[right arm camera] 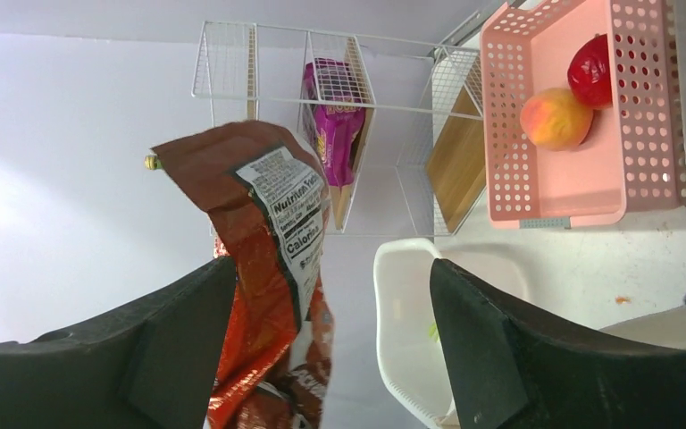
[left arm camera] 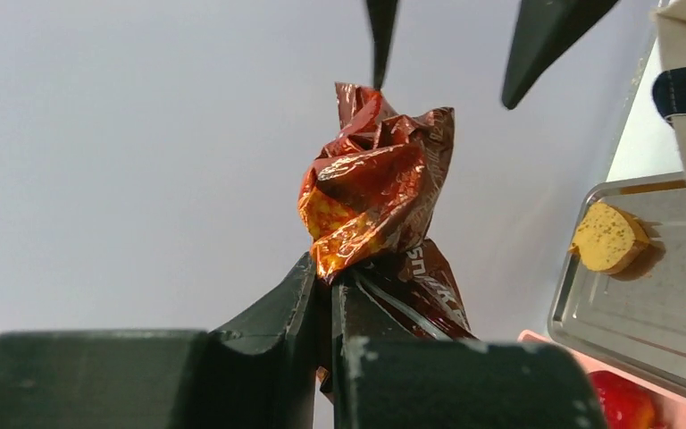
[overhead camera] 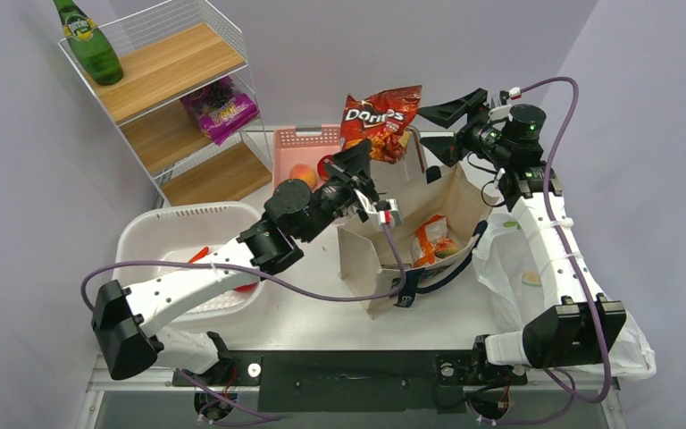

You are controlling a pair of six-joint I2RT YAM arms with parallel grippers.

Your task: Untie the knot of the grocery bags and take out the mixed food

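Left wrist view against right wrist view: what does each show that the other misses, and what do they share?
Only left wrist: the left gripper shut on the crumpled end of the crisp packet, and a yellowish food piece on a metal tray. Only right wrist: the peach, the wire shelf holding the purple snack packet, and the packet's nutrition label. Both: the crisp packet and the open right gripper.

The right claw (right arm camera: 330,277) stands open beside the crisp packet (right arm camera: 268,295)
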